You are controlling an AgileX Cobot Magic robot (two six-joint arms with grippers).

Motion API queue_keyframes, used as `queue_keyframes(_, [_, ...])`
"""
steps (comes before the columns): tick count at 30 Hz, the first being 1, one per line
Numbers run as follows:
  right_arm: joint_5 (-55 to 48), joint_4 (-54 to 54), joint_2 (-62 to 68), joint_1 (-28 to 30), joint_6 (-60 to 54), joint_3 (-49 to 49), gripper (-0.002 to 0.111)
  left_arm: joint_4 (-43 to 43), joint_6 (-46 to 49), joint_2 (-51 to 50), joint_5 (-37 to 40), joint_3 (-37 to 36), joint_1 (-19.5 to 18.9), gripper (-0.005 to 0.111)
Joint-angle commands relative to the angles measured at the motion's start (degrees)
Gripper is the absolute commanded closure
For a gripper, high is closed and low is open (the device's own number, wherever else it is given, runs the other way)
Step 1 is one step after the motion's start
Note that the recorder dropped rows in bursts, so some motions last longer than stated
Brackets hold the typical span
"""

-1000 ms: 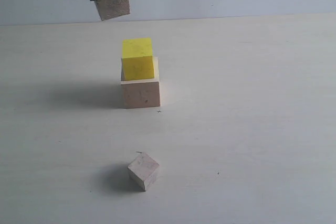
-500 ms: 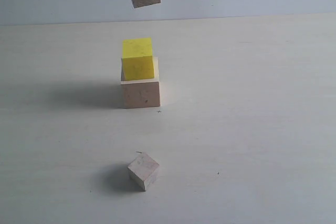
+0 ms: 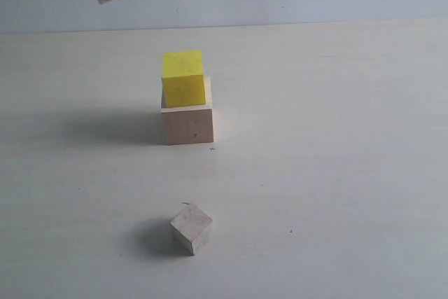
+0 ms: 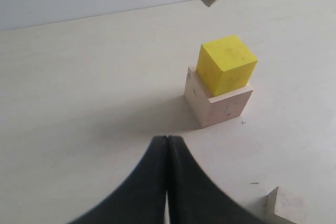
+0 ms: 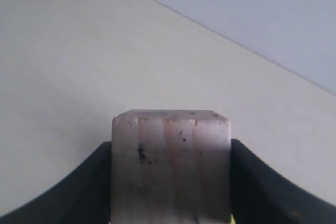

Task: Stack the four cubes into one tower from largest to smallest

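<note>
Pale tabletop (image 3: 336,138), grey-blue wall behind. Mid-table, bright yellow wooden cube (image 3: 183,78) sits on large bare-wood cube (image 3: 187,124). Smallest pale wooden cube (image 3: 191,228) lies alone nearer the exterior camera, turned cornerwise. Right gripper (image 5: 171,182) clamps small pale wooden cube (image 5: 171,140) in the air, up and left of the stack in the exterior view. Left gripper (image 4: 167,182) is closed tight and empty.
</note>
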State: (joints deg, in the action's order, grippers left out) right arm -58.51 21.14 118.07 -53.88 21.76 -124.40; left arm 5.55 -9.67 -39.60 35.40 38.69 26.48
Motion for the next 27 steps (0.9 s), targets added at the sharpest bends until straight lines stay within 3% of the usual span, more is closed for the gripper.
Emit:
queue_keyframes(1, [4.1,-3.7,-1.9,-2.9,-15.3,0.1,0.108,0.3,0.2,-0.2,-1.5,-0.2,0.1,0.107])
queue_keyframes(5, [0.6,-16.9,-1.8,-3.4,-45.1,0.1,0.108,0.6,0.2,-0.2,-1.6,-0.2,0.1,0.107])
queue_keyframes(8, [-5.4,-19.5,-1.7,-3.4,-52.0,0.1,0.108,0.6,0.2,-0.2,-1.6,-0.2,0.1,0.107])
queue_keyframes(12, [-4.0,-20.5,-2.2,-3.4,-39.7,0.1,0.108,0.6,0.2,-0.2,-1.6,-0.2,0.1,0.107])
queue_keyframes(15, [-0.3,-14.0,-4.2,-2.8,-26.0,0.1,0.108,0.7,0.2,-0.2,-1.4,-0.2,0.1,0.107])
queue_keyframes(27, [-5.2,-7.5,-4.5,7.0,-10.6,0.1,0.108,0.7,0.2,-0.2,-1.3,-0.2,0.1,0.107])
